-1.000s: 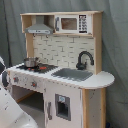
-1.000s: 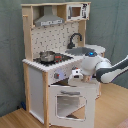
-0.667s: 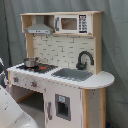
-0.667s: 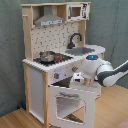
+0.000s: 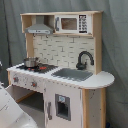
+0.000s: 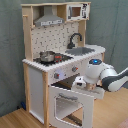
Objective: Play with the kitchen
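Second exterior view shows the toy kitchen standing on a light wooden floor against a grey-green curtain, its oven door hanging open. The white robot arm reaches in from the second exterior view's right, its gripper just above the door's top edge; whether its fingers are spread or pressed together I cannot tell. A small pot sits on the stovetop, left of the grey sink and black faucet.
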Robot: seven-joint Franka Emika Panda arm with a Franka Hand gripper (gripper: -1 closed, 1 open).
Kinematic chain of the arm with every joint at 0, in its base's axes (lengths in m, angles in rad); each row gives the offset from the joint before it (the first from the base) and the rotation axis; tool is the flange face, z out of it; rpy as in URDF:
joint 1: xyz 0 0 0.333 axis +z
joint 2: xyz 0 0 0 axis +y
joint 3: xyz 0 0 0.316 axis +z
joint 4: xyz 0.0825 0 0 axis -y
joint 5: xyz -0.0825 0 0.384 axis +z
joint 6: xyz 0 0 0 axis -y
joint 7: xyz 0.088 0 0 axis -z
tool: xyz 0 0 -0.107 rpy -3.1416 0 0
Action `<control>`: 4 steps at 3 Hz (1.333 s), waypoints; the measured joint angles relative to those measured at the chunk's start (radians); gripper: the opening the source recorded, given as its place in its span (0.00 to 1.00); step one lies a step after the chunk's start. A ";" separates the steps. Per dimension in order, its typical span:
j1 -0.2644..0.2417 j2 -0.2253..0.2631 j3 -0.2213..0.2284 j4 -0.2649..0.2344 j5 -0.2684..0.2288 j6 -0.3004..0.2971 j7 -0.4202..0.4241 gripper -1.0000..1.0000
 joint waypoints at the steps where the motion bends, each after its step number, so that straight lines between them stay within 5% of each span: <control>1: -0.009 -0.001 0.025 0.032 0.000 0.042 0.056 0.00; 2: -0.009 -0.001 0.024 0.032 0.000 0.039 0.056 1.00; 4: 0.083 -0.005 -0.107 0.040 -0.019 -0.018 0.110 1.00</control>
